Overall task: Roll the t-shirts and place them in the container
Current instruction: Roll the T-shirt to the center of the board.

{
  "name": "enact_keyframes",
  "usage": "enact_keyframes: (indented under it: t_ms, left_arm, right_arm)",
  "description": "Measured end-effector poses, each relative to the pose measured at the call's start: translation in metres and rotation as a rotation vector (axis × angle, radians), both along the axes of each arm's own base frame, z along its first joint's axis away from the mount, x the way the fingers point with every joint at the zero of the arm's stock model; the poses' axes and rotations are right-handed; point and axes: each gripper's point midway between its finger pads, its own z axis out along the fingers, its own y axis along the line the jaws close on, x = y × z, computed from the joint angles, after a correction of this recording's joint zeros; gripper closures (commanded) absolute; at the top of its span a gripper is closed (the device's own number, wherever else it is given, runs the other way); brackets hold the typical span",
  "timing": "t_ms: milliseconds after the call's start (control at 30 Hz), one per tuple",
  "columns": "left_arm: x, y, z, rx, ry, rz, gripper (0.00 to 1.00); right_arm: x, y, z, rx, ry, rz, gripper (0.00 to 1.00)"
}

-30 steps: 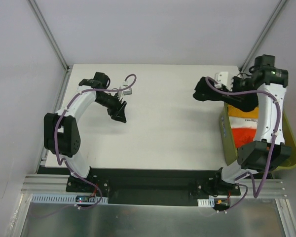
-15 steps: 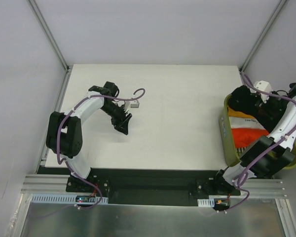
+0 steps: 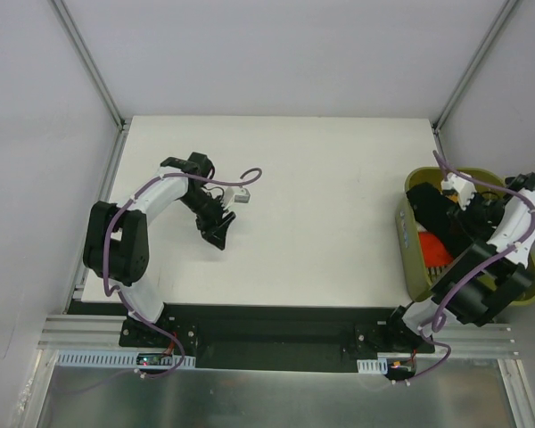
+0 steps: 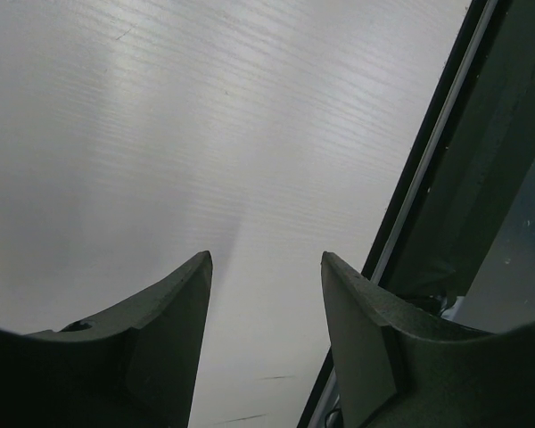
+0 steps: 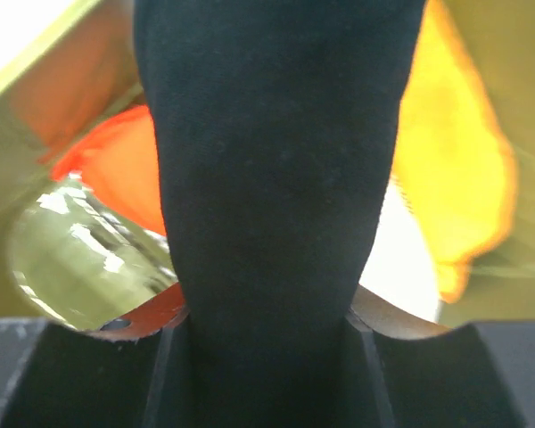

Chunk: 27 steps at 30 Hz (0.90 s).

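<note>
My right gripper (image 5: 267,352) is clamped on the black t-shirt (image 5: 267,143), down in the bin (image 3: 408,254) at the right edge of the table (image 3: 321,205); my left gripper (image 4: 266,267) has its fingers apart, holding nothing.

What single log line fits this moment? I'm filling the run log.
left gripper: open, empty, over table | right gripper: shut on black t-shirt, inside bin
</note>
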Motion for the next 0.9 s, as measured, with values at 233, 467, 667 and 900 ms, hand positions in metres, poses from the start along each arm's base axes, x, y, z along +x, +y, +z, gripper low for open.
enact_keyframes:
  t_ms: [233, 467, 667, 900]
  left_arm:
    - [0.02, -0.006, 0.013, 0.025, -0.086, -0.013, 0.47]
    - [0.09, -0.01, 0.066, -0.01, -0.321, 0.092, 0.44]
    - [0.136, 0.007, 0.112, -0.081, -0.423, 0.257, 0.4]
    - [0.143, -0.001, 0.132, -0.17, -0.441, 0.289, 0.38]
  right_arm:
    - [0.036, -0.022, 0.088, -0.125, -0.229, 0.002, 0.99]
    - [0.054, 0.067, 0.144, -0.195, -0.441, 0.271, 0.99]
    - [0.054, 0.194, 0.14, -0.138, -0.514, 0.603, 0.99]
    - [0.086, 0.281, 0.066, -0.091, -0.385, 0.684, 0.99]
